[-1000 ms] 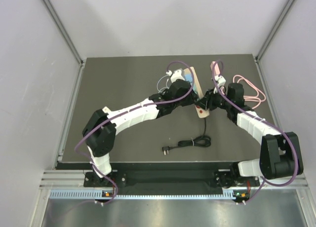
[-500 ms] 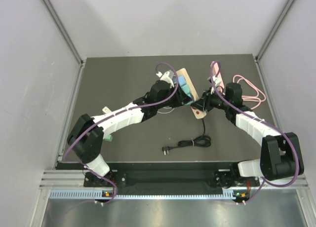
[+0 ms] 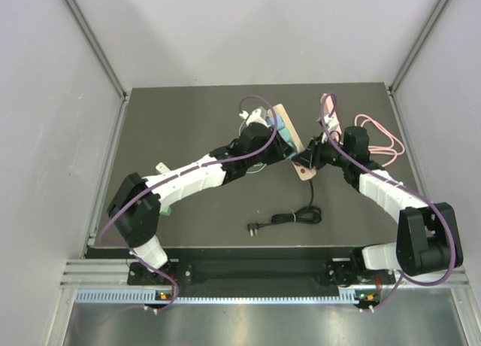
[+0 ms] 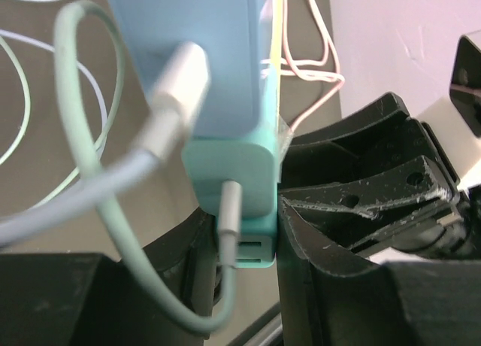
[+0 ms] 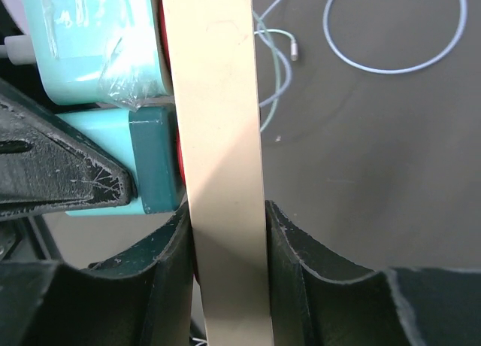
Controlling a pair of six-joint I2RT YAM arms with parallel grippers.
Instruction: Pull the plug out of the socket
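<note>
A beige socket strip [image 3: 293,139] is held up, tilted, above the middle of the dark table. A teal plug block [image 3: 284,138] sits against its left face, under a pale blue adapter [image 4: 195,60] wrapped in clear film. My left gripper [image 3: 279,144] is shut on the teal plug [image 4: 234,188], one finger [image 4: 338,233] pressed to its side; a grey cable end [image 4: 229,210] hangs in front. My right gripper [image 3: 308,162] is shut on the strip [image 5: 214,98], which fills the gap between its fingers [image 5: 297,263]. The plug [image 5: 154,158] lies flush against the strip.
A black cord with a plug [image 3: 289,218] lies in front of the strip. A pink cable [image 3: 379,139] and a pink strip [image 3: 331,113] lie at the back right. Thin white and green cables [image 3: 252,164] loop under the left arm. Loops also show in the right wrist view [image 5: 391,30].
The strip's far end has swung left and up since one second ago. My left arm pulled back to the left, then moved a little right again, still at the plug.
</note>
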